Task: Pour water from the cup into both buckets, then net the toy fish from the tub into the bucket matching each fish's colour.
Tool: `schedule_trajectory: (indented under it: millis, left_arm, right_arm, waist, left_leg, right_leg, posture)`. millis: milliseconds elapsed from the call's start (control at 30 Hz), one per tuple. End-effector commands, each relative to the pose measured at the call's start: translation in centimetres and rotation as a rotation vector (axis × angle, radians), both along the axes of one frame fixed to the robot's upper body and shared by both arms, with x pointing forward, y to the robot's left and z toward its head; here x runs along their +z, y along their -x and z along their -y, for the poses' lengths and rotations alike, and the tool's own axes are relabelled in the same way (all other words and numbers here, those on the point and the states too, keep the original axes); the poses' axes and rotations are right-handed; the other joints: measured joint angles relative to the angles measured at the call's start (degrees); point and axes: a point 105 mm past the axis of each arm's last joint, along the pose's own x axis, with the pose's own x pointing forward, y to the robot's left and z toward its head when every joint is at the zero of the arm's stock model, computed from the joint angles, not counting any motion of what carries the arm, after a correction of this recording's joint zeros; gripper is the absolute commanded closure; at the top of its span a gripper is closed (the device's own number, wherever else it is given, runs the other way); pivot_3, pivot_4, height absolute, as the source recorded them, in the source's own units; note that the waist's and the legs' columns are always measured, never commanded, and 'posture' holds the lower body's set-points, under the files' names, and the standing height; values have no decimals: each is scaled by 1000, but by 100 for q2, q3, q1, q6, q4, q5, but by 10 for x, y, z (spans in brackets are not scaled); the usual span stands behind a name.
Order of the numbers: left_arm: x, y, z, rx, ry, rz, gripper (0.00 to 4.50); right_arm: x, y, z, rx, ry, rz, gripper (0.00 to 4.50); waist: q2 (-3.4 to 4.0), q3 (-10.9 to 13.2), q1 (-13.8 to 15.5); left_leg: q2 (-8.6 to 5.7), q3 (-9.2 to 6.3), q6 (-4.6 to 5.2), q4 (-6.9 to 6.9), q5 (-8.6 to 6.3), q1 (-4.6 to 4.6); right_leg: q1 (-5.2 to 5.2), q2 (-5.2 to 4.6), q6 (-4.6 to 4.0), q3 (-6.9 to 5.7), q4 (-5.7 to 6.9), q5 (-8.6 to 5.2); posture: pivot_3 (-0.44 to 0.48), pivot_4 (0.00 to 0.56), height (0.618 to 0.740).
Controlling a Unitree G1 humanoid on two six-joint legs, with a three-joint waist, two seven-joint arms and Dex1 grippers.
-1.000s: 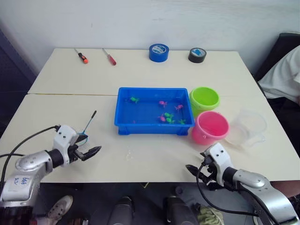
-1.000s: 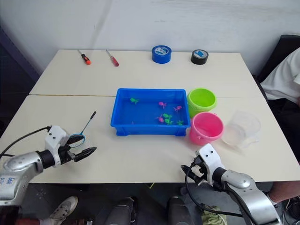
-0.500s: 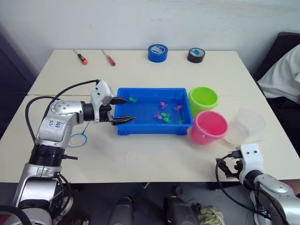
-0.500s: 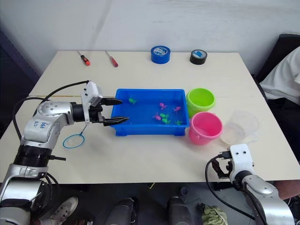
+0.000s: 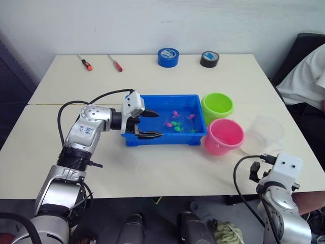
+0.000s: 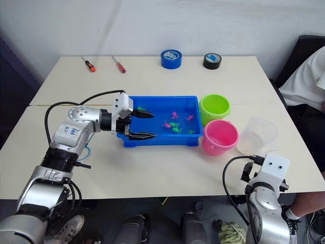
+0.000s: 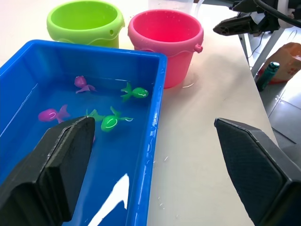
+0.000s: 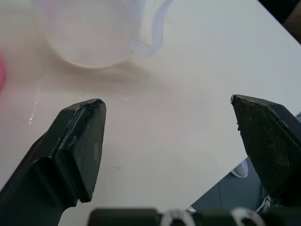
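pink and green toy fish float in blue tub.

The left gripper hangs at the left end of the blue tub, fingers spread wide — 1 over the water, 1 along the near rim. Pink and green toy fish cluster toward the tub's right half. Just right of the tub stand the green bucket and, nearer, the pink bucket, touching or nearly so. The clear cup sits right of the pink bucket. At the table's far edge lie 2 screwdrivers and 2 tape rolls — 1 blue, 1 black.
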Motion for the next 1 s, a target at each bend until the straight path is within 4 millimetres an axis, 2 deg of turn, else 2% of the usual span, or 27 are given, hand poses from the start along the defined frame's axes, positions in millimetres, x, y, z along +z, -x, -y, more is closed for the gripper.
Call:
schedule_trajectory:
  millis: [33,500,700,1000]
  left_arm:
    - [14,-2,4,-28,-3,58,62]
    - [21,-6,4,-45,-24,81,62]
    - [25,-7,1,-42,-32,88,62]
    - [28,-7,14,-70,4,78,62]
  right_arm:
    - [19,3,9,-117,-2,108,0]
    - [19,-19,6,-214,-61,234,0]
    - [10,-28,6,-227,-116,242,0]
    - [0,-40,9,-269,-161,263,0]
  waist:
    - [0,0,-6]
    - [1,1,-18]
    - [1,1,-18]
    - [1,1,-23]
  left_leg:
    - [1,1,0,0,0,0]
    - [0,10,-6,-4,13,-12]
    - [1,11,-6,-4,14,-11]
    - [0,11,-5,-4,15,-11]
  right_leg:
    - [-2,0,0,1,3,0]
    - [-36,3,-4,11,37,-3]
    - [-36,3,-5,12,39,-3]
    - [-36,2,-5,12,41,-3]
  posture:
    - [0,150,734]
    - [0,150,734]
    - [0,150,734]
    - [0,150,734]
